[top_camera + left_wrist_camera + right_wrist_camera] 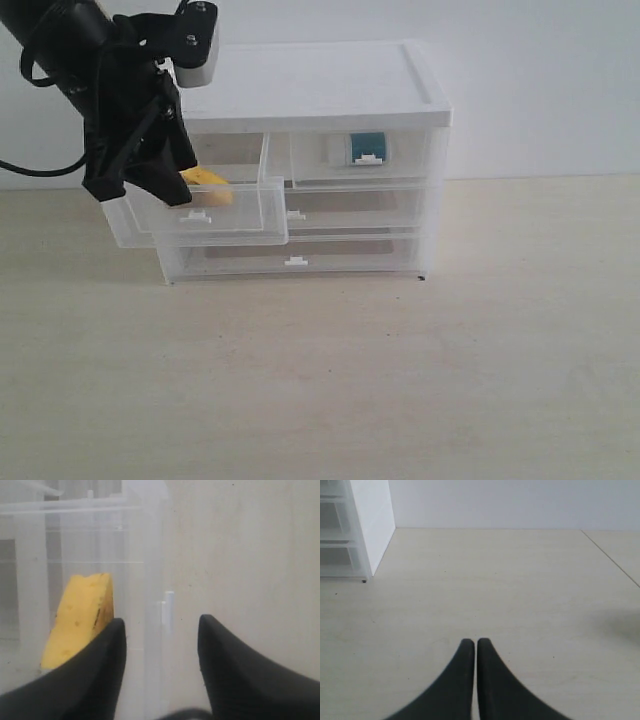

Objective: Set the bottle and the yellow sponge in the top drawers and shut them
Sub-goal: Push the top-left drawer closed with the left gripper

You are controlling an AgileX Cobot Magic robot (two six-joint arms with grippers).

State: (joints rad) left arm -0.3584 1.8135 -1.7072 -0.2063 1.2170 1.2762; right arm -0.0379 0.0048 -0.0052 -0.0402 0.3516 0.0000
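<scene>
Table (pixel 400 380): carries the cabinet (pixel 320 85).
Left top drawer (pixel 215 215): pulled out.
Right top drawer (pixel 400 160): shut.
Left gripper (pixel 161 620): fingers spread over the open drawer's front.
Right gripper (pixel 471 641): fingers pressed together, empty.
Bottle (pixel 365 148): inside right top drawer.
Yellow sponge (pixel 80 615): lying in left top drawer.

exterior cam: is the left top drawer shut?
No: the left top drawer stands pulled out from the cabinet, with the yellow sponge lying inside it.

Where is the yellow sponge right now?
On the left of the exterior view, the yellow sponge lies inside the pulled-out top left drawer, right by the left claw.
</scene>
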